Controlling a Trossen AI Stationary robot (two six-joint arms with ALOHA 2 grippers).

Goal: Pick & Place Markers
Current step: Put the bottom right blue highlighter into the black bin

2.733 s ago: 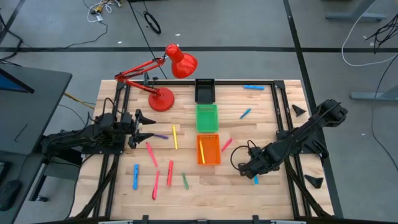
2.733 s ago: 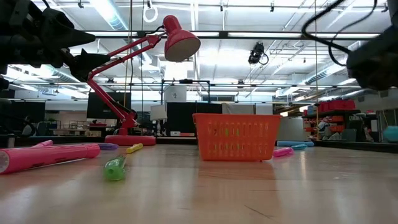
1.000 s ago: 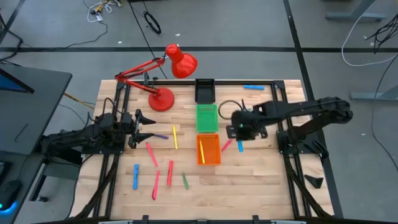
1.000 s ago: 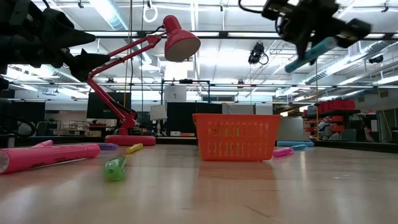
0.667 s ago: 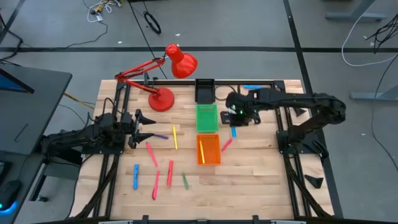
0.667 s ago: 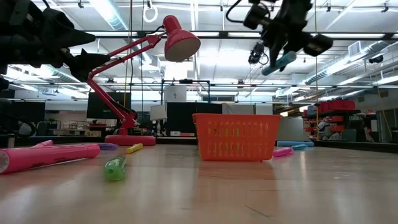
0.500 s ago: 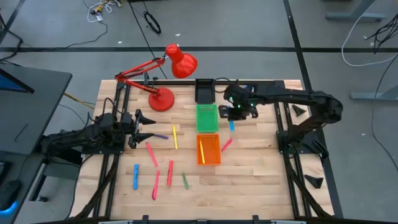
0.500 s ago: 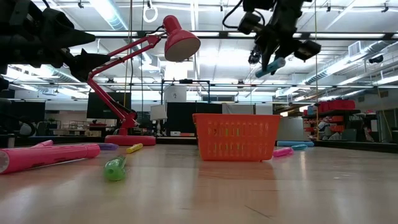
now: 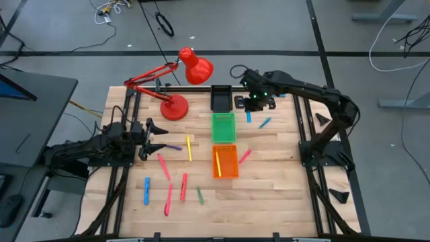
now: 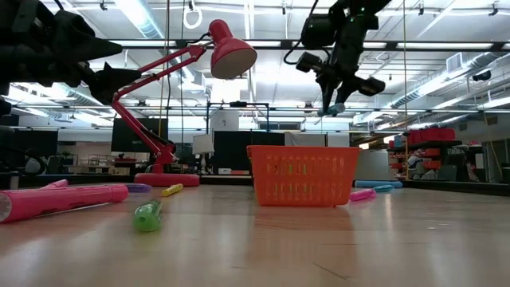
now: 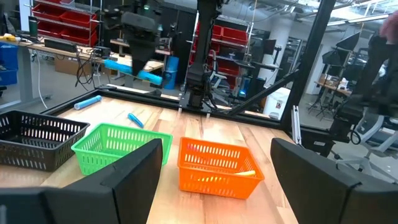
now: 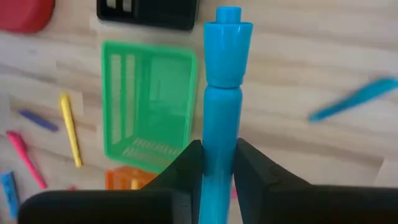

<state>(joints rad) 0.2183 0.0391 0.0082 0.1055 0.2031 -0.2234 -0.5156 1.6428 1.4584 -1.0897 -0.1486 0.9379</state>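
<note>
Right gripper (image 9: 252, 102) is clamped on a blue marker (image 12: 220, 112), carried high above the counter (image 9: 282, 195) near its 1 o'clock corner, just right of the black tray (image 9: 221, 98) and beyond the green tray (image 9: 224, 128). The marker sits firmly between the fingers, its cap end sticking well out past them. Judgement: the step in hand is the carry to a tray, probably the black one. To do it well, centre the marker over the tray's opening, line it up with the tray's long side, lower it inside the rim and only then let go. A drop from this height could bounce it out. Left gripper (image 9: 156, 136) waits at 9 o'clock, fingers spread wide and holding nothing. Other markers lie loose around 7 o'clock, and the orange tray (image 9: 226, 162) already holds one.
</note>
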